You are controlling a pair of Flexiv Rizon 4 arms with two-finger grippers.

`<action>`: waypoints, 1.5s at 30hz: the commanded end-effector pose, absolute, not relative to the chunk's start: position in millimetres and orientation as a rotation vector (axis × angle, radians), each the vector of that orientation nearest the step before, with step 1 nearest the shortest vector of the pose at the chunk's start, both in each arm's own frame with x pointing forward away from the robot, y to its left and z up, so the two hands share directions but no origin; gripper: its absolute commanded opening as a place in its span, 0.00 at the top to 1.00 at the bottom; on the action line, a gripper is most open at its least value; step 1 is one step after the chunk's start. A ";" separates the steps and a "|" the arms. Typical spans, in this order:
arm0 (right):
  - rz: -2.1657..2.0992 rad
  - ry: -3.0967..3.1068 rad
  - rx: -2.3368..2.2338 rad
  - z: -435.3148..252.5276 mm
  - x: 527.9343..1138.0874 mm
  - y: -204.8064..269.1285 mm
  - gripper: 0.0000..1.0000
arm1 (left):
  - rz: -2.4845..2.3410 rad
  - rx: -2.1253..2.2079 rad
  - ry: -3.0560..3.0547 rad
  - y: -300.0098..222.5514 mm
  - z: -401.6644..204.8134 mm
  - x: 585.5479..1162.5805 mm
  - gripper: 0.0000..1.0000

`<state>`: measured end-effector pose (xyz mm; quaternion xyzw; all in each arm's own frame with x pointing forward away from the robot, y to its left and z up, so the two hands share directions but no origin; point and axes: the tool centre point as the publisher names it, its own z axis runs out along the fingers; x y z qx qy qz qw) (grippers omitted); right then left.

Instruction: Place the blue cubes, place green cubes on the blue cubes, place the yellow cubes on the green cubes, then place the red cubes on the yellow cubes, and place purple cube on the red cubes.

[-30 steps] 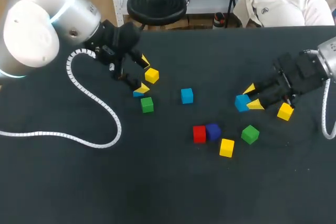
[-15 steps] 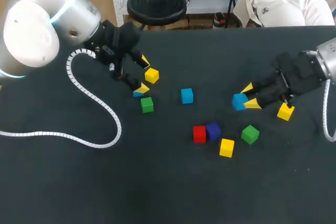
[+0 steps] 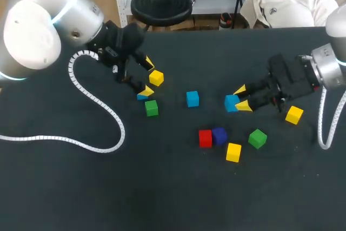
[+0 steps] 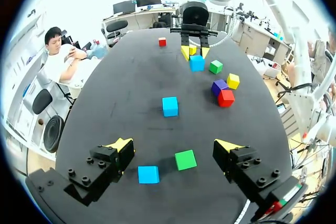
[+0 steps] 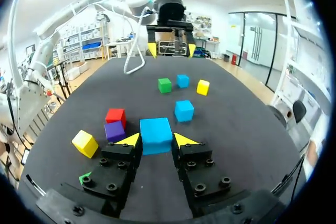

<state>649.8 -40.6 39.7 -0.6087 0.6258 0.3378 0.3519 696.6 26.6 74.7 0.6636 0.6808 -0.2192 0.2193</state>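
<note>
Right jaws: clenched on blue cube (image 5: 156, 135) | Left jaws: released; second blue cube (image 4: 148, 174) and green cube (image 4: 185, 159) lie just ahead, untouched, on counter (image 4: 131, 129)

Table top (image 3: 162, 198) matt black, finely rough like cloth, blue cube (image 5: 156, 135) smooth, slight sheen, left arm (image 3: 59, 14) housing glossy silver metal and white, coiled cable (image 3: 114, 117) white plastic.

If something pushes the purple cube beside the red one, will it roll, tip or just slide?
The purple cube has flat faces and sits squat, so it would likely slide, not roll or tip. It seems to touch the red cube, so a push that way would probably move both.
</note>
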 end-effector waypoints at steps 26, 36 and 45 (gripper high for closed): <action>0.884 1.575 -1.691 42.0 657.5 -21.3 1.00 | -0.607 1.836 1.879 27.6 74.3 696.5 0.00; 0.862 1.687 -1.699 43.4 660.0 -11.2 1.00 | -0.607 1.836 1.879 27.6 74.3 696.5 0.00; 0.804 1.832 -1.622 35.9 658.9 -10.2 1.00 | -0.607 1.836 1.879 27.6 74.3 696.5 0.00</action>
